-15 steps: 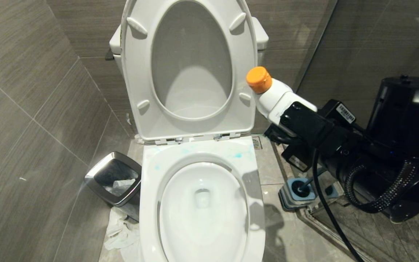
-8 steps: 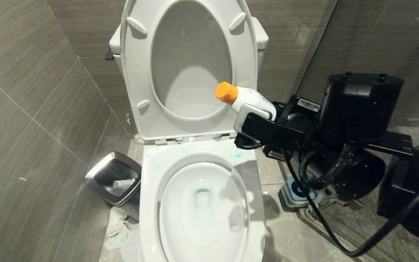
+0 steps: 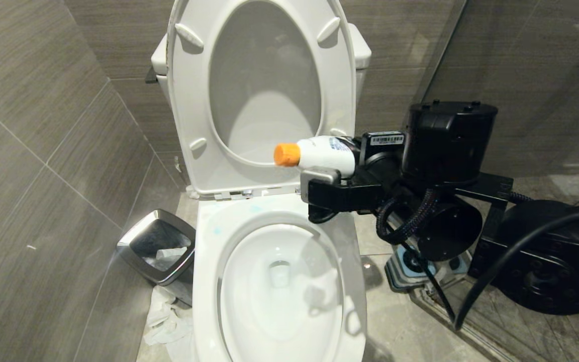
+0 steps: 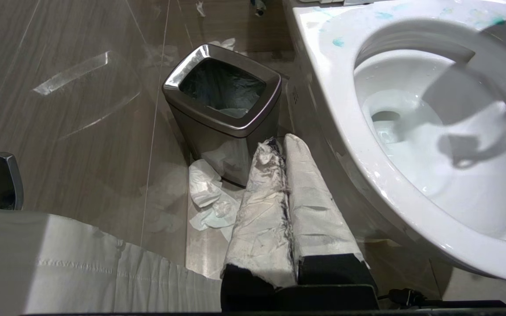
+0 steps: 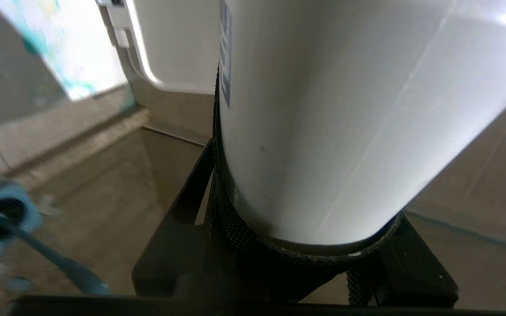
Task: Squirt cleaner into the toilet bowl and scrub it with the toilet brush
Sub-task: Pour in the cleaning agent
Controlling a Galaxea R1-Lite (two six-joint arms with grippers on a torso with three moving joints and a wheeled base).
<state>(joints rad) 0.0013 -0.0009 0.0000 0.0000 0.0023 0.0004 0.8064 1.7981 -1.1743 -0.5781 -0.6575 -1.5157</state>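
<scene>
The toilet bowl stands open with its seat and lid raised. Pale blue cleaner smears mark its back rim, also seen from the left wrist as cleaner blots. My right gripper is shut on a white cleaner bottle, which lies about level above the bowl's back right rim. Its orange cap points left, and the bottle fills the right wrist view. The toilet brush stands in its holder on the floor to the right, largely hidden by my arm. My left gripper hangs shut and empty beside the bowl.
A steel bin stands on the floor left of the bowl, with crumpled paper in front of it. Tiled walls close in on the left and behind. A glass partition rises on the right, behind my right arm.
My right arm has swung the bottle left towards the bowl and rolled it from cap-up to about level. The left gripper has not moved.
</scene>
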